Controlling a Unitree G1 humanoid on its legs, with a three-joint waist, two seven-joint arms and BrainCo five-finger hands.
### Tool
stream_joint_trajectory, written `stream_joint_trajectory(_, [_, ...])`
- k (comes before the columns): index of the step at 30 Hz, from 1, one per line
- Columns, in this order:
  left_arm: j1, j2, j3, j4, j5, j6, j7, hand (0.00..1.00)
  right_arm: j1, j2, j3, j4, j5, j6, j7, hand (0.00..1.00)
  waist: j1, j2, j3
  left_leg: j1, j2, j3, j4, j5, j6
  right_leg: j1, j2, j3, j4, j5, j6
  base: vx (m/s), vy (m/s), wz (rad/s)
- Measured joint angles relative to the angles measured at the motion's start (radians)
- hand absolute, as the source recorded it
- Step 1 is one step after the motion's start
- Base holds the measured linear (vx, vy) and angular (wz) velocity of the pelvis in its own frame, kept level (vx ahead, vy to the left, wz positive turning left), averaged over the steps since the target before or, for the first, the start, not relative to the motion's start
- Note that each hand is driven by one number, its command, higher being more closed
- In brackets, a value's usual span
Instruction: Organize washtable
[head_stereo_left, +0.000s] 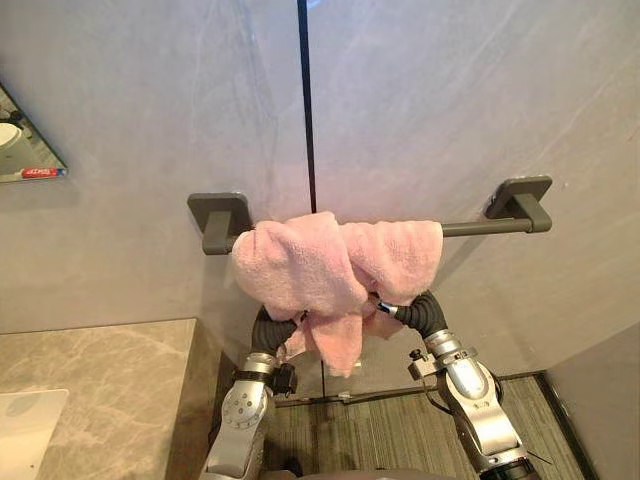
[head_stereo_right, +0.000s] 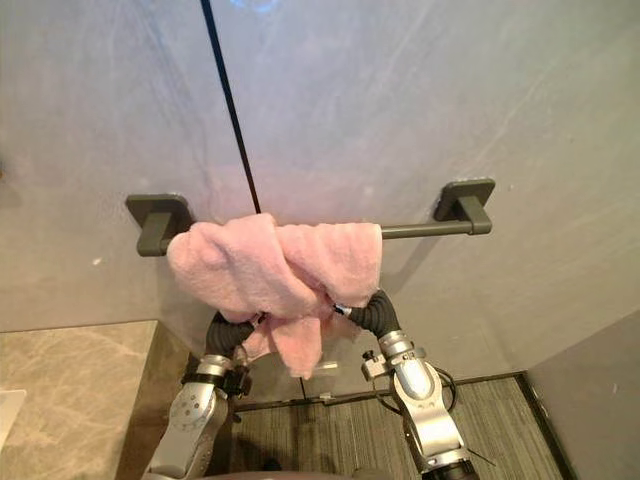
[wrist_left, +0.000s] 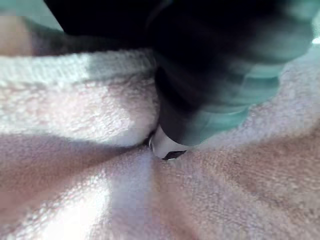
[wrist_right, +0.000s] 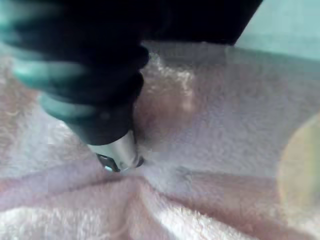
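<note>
Left wrist view has the left hand buried in the fluffy pink terry towel, and the right hand is the same deal, but the left one's fingers are closed, and I honestly can't tell if the right one is gripping or loose. The towel's slung over the dark grey metal towel bar, bunched and twisted toward its left end, with the right end bare. My take: slide the two sides apart along the bar, keep the hems level, and don't tug it off the front.

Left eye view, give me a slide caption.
Left hand and right hand reach into a pink towel bunched on the bar.
</note>
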Motion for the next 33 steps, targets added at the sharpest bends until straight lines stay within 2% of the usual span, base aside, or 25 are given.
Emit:
stream_joint_trajectory(3, [0.008,0.006,0.04,0.0,0.0,0.0,0.015,1.0,0.025,-0.03,-0.022,-0.033,-0.022,-0.002,0.002,0.0,0.001,0.0,0.0,0.0,0.0,0.0,0.0,0.0,0.0,0.0,0.0,0.0,0.0,0.0,0.0,0.0,0.0,0.0])
stream_joint_trajectory(13, [0.009,0.02,0.044,0.0,0.005,0.0,0.015,1.0,0.048,-0.088,-0.021,-0.035,-0.06,-0.006,0.027,0.0,0.0,0.0,0.0,0.0,0.0,0.0,0.0,0.0,0.0,0.0,0.0,0.0,0.0,0.0,0.0,0.0,0.0,0.0])
stream_joint_trajectory(33, [0.008,0.02,0.041,0.0,0.008,0.0,0.015,1.0,-0.012,-0.086,0.074,0.02,-0.075,-0.006,0.025,0.0,0.013,0.001,-0.001,-0.002,0.0,-0.002,0.001,0.001,0.0,0.0,0.0,-0.002,0.0,0.001,0.0,0.0,0.0,0.0])
